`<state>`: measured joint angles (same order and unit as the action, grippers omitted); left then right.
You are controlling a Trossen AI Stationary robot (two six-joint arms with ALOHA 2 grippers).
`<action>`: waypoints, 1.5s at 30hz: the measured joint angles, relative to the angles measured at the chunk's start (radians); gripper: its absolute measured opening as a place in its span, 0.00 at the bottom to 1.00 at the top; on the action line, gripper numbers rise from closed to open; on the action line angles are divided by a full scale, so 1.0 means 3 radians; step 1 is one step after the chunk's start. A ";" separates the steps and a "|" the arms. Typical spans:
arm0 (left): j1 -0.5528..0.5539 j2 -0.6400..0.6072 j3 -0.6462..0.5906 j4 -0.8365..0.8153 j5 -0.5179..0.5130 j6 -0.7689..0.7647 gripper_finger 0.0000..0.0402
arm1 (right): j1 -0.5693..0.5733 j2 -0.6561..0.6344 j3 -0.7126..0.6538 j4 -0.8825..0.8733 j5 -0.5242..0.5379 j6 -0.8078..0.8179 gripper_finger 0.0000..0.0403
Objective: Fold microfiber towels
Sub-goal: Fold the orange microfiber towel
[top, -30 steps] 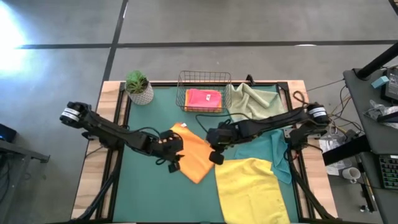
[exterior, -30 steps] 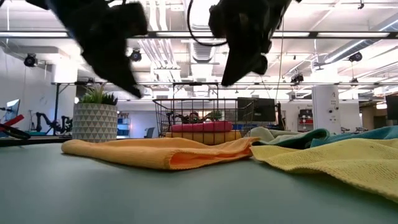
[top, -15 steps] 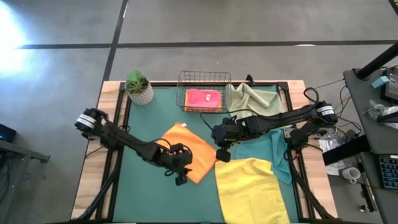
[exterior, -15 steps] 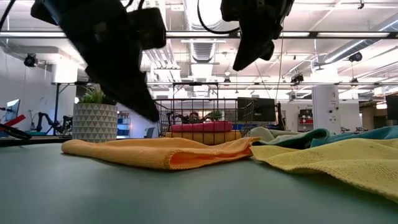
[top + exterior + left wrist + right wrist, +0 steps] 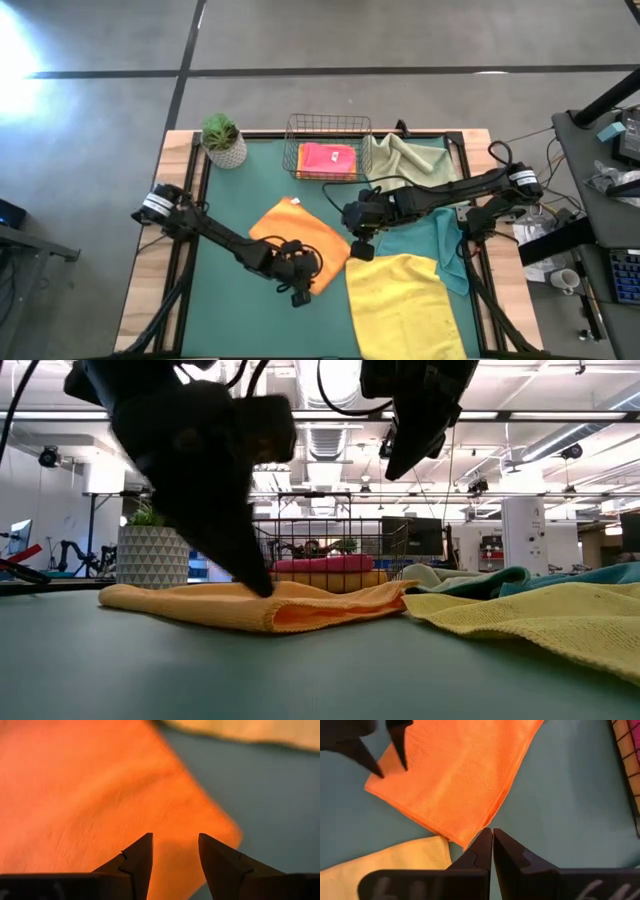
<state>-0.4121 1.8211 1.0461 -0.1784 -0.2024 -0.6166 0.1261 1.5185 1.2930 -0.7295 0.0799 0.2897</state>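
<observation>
On the green mat (image 5: 230,210), the folded orange towel (image 5: 300,240) is lying mid-table. The left gripper (image 5: 300,285) is down at its near corner, jaws parted and empty — the low view hiding the tips. The right gripper (image 5: 360,243) is hanging pinched closed beside the towel's edge.

Folded towel (image 5: 300,236) mid-counter (image 5: 230,310); spread towel (image 5: 405,305) just right of it, basket (image 5: 328,146) behind, plant pot (image 5: 223,141) left of basket.
</observation>
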 joint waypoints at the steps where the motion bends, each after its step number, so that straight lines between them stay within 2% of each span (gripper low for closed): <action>1: -0.0001 0.0000 -0.0016 -0.0010 0.0001 -0.0055 0.36 | 0.0000 0.0000 0.0000 0.0003 0.0000 -0.0002 0.02; 10: -0.0068 -0.0033 -0.0036 -0.0483 0.0242 -0.0106 0.36 | 0.0000 0.0000 0.0000 0.0005 0.0000 -0.0021 0.02; 16: -0.0108 -0.0223 -0.0036 -0.1431 0.0330 -0.0065 0.36 | 0.0000 0.0001 -0.0001 0.0005 0.0000 -0.0017 0.02; 21: -0.0122 -0.0466 -0.0066 -0.2181 0.0333 0.0165 0.36 | 0.0000 0.0005 -0.0001 0.0007 0.0000 -0.0010 0.02; 25: -0.0122 -0.0628 -0.0057 -0.2542 0.0332 0.0231 0.36 | 0.0000 0.0005 -0.0003 0.0008 0.0000 -0.0009 0.02; 28: -0.0154 -0.0802 -0.0025 -0.2556 0.0322 0.0186 0.36 | 0.0000 0.0006 -0.0003 0.0010 0.0000 -0.0010 0.02; 34: -0.0357 -0.1033 -0.0008 -0.2487 0.0303 -0.0216 0.36 | 0.0000 0.0006 -0.0004 0.0019 0.0000 -0.0098 0.02; 40: -0.0699 -0.1040 0.0043 -0.2481 0.0286 -0.0502 0.36 | 0.0001 0.0006 -0.0004 0.0031 -0.0070 -0.0429 0.04; 45: -0.0876 -0.0933 0.0325 -0.2493 0.0271 -0.0632 0.36 | 0.0001 0.0006 -0.0004 0.0040 -0.0334 -0.0669 0.13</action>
<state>-0.6748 1.5412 1.1436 -0.9262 -0.1211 -0.8061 0.1265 1.5204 1.2919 -0.7174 -0.0203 0.0889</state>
